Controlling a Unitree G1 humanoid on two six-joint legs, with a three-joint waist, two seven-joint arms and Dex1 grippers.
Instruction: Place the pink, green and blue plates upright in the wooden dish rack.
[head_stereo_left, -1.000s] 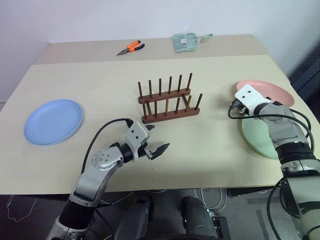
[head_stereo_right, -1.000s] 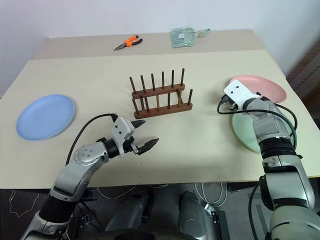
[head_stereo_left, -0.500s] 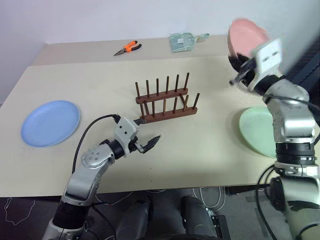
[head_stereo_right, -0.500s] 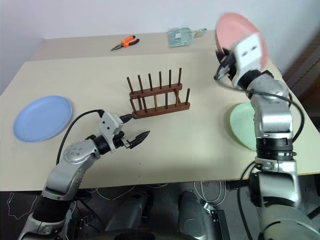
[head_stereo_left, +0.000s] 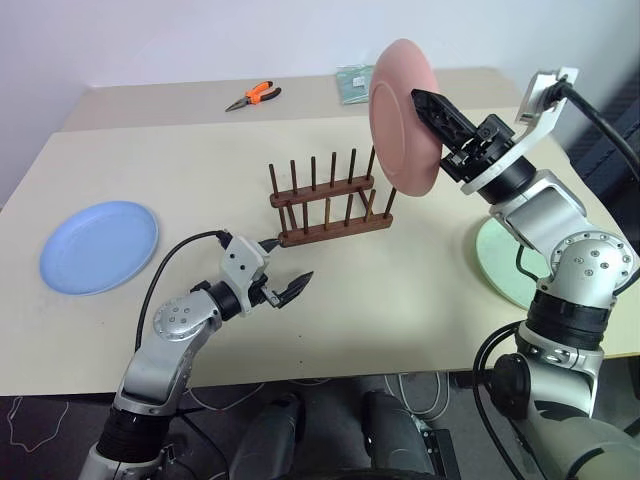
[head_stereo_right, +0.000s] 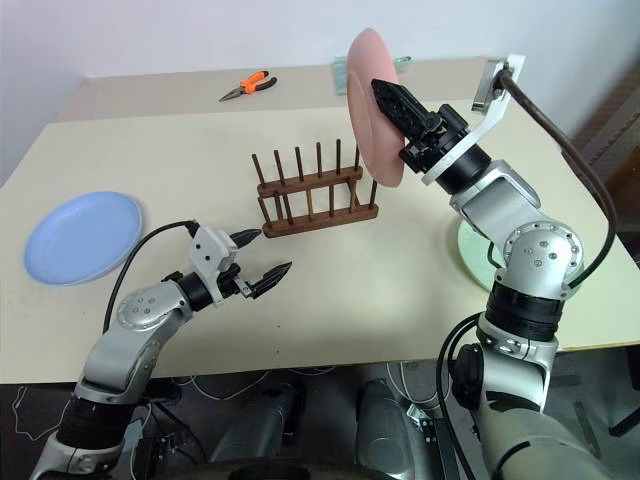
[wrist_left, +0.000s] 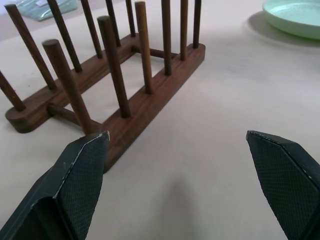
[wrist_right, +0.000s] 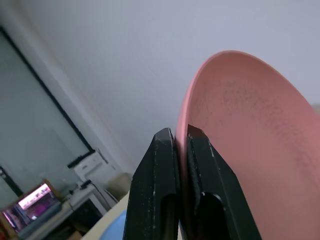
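My right gripper (head_stereo_left: 432, 108) is shut on the rim of the pink plate (head_stereo_left: 400, 118), which hangs on edge in the air above and just right of the wooden dish rack (head_stereo_left: 325, 205). The rack stands bare at mid-table, its pegs (wrist_left: 114, 74) close in the left wrist view. The green plate (head_stereo_left: 500, 265) lies flat at the right edge, the blue plate (head_stereo_left: 98, 246) flat at the far left. My left gripper (head_stereo_left: 285, 270) stands open just above the table, in front of the rack's left end, with nothing between its fingers (wrist_left: 80, 187).
Orange-handled pliers (head_stereo_left: 254, 96) and a pale green packet (head_stereo_left: 355, 82) lie on the far strip of table behind the rack. The table's near edge runs beneath my left arm.
My right gripper has lifted the pink plate off the green one, swung it left and tipped it on edge over the rack's right end. The left gripper has drifted slightly left.
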